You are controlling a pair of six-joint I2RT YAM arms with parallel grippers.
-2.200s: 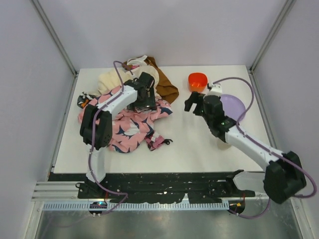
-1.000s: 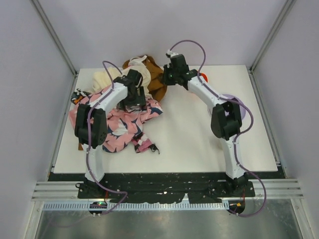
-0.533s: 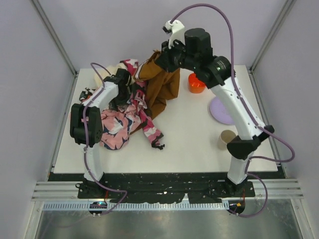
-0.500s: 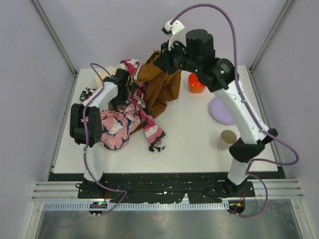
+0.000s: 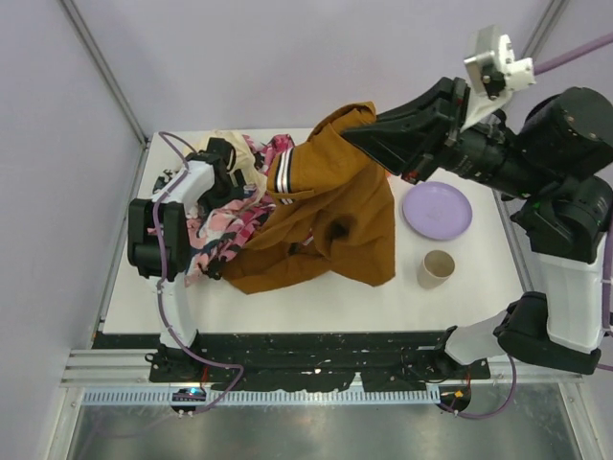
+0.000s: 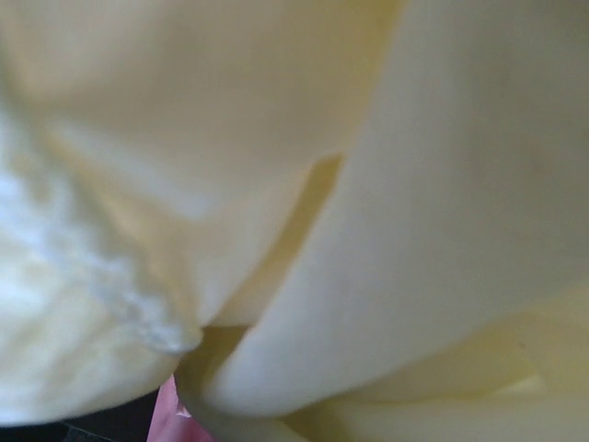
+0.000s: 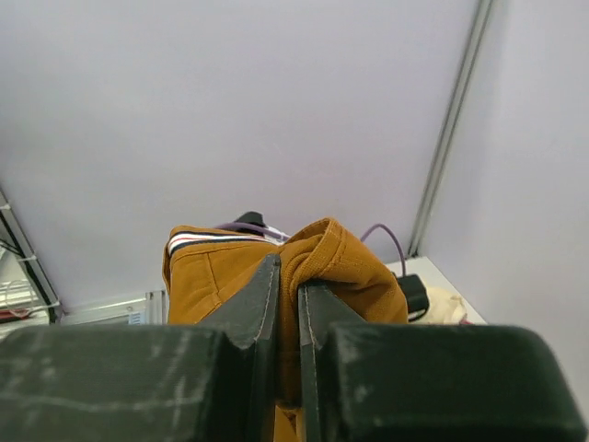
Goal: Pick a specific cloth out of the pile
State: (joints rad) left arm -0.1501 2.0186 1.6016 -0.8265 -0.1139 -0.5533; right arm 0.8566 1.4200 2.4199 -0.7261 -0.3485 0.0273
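Top view. The cloth [image 5: 330,206] is held by one fold in the right gripper [image 5: 356,132], high above the table [image 5: 450,302]. The height is judged to be there so that the long garment hangs free of the pile [image 5: 222,225]. Its lower hem rests on the table and its left edge lies over the pile, so separation is judged incomplete. The fabric is rust-brown, matte and heavy-draping, with broad folds. A white-and-dark striped trim [image 5: 281,174] is seen at the collar. The left gripper [image 5: 224,159] is pressed down into the pile's far side, probably to hold the other clothes back. Whether its jaws are open or closed cannot be told. A flat lilac plate [image 5: 436,209] and a small beige cup [image 5: 439,269] stand apart to the right, just beside the hanging cloth.

Left wrist view. The frame is filled by a cream cloth [image 6: 386,184], soft, smooth and out of focus. A sliver of pink cloth [image 6: 169,410] shows at the bottom. No fingers are visible, so the jaw state is again undetermined.

Right wrist view. The right gripper [image 7: 287,269] is closed, its dark fingers [image 7: 262,295] pinching a rounded brown fold of the cloth [image 7: 340,267]. The striped trim [image 7: 198,241] shows at the left.
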